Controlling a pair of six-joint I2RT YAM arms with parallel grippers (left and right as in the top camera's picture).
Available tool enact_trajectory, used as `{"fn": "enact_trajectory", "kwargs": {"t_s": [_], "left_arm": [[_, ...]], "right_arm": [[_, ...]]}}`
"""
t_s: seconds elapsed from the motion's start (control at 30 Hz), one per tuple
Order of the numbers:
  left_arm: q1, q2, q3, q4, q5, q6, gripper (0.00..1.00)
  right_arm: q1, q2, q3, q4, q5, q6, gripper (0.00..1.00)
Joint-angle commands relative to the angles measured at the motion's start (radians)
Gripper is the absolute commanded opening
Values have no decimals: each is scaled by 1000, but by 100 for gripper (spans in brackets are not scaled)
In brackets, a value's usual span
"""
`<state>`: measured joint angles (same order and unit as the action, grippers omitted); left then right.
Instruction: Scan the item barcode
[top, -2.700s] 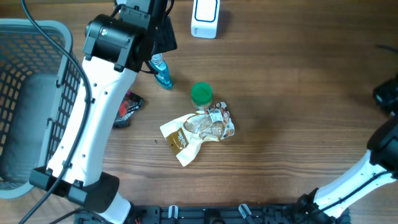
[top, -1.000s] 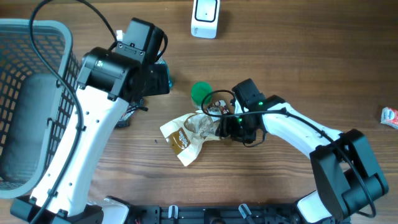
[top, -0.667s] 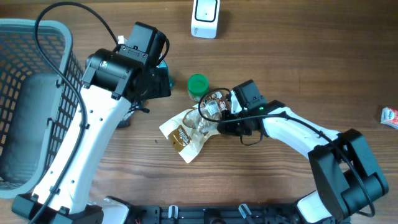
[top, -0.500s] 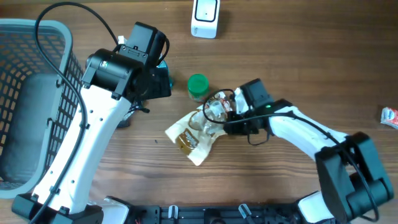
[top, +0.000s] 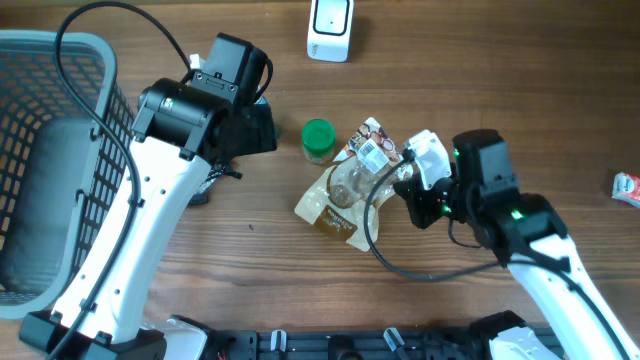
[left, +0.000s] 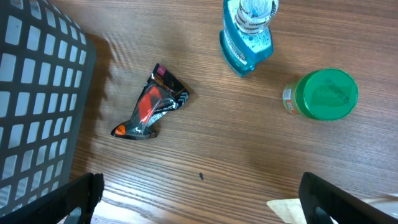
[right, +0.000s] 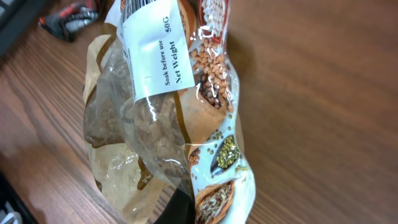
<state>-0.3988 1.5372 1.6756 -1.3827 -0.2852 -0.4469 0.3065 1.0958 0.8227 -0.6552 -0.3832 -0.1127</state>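
Right jaws: clamped on one end of bean packet (right: 163, 134); packet extends away from jaws, white label (right: 155, 56) facing up | Left jaws: wide, empty, above worktop (left: 249, 143)

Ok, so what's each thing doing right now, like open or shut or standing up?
bean bag: held by one edge, label up.
right gripper: shut on the bean bag.
left gripper: open, holding nothing.
green-lidded jar: upright, lid on.
black-red packet: lying crumpled on table.
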Motion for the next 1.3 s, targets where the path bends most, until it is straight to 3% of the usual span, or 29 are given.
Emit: {"fn": "enact_trajectory", "kwargs": {"t_s": [0.0,0.2,0.53,0.67,0.83,0.93,1.07,1.27], "left_arm": [[3,-5,-8,4,10,-10,100],[3,-4,-8,22,20,-10,100],[3,-4,-8,31,20,-10,100],[3,-4,-8,32,20,-10,100],[3,-4,-8,34,20,-10,100],[3,-4,-8,35,19,-34,100],[3,-4,-8,42,19,-36,100],[3,-3,-8,84,19,-36,100]], "right_arm": [[-2,-86,32,6,24,-30,5],[-2,-194,43,14,-15,-45,4],[-2,-196,43,15,-33,-36,5],[-2,-181,43,118,209,298,5],[-2,-158,43,324,200,647,5],[-2,-57,43,488,153,846,5],[-2,224,50,877,-55,899,5],[-21,419,192,837,76,864,5]]}}
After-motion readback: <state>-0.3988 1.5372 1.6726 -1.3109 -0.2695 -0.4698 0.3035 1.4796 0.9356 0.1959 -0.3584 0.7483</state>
